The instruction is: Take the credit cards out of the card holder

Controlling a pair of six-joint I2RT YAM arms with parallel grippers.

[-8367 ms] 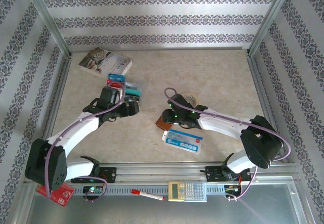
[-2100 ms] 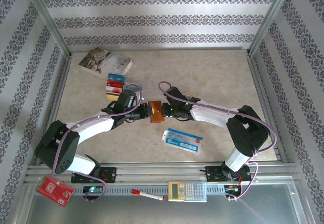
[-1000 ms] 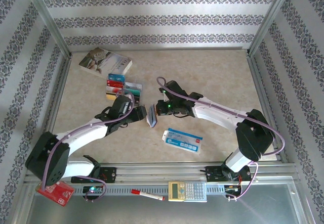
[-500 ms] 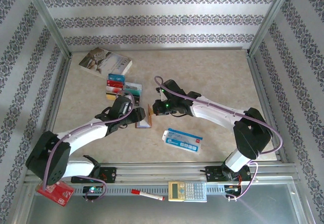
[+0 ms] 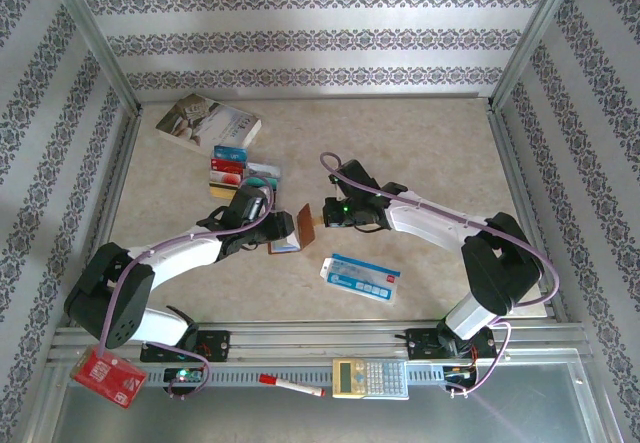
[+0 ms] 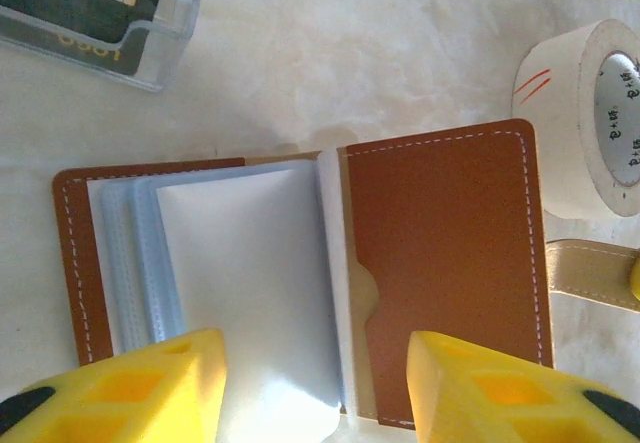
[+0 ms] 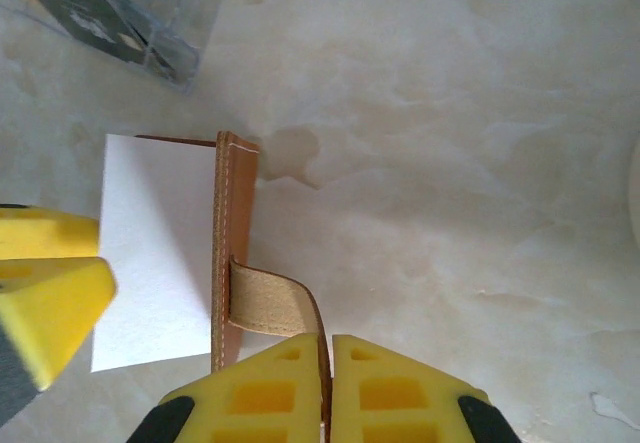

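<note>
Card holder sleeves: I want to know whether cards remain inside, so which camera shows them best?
Left wrist: the card holder is open toward the lens, sleeves in plain sight. Right wrist sees one cover edge-on beside a white page. Top external shows it small between the arms.

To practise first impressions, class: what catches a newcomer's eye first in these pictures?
The brown card holder is open mid-table. The right tool is shut on its tan strap; the left tool hangs open over the pale sleeves. Coloured credit cards lie back-left.
</note>
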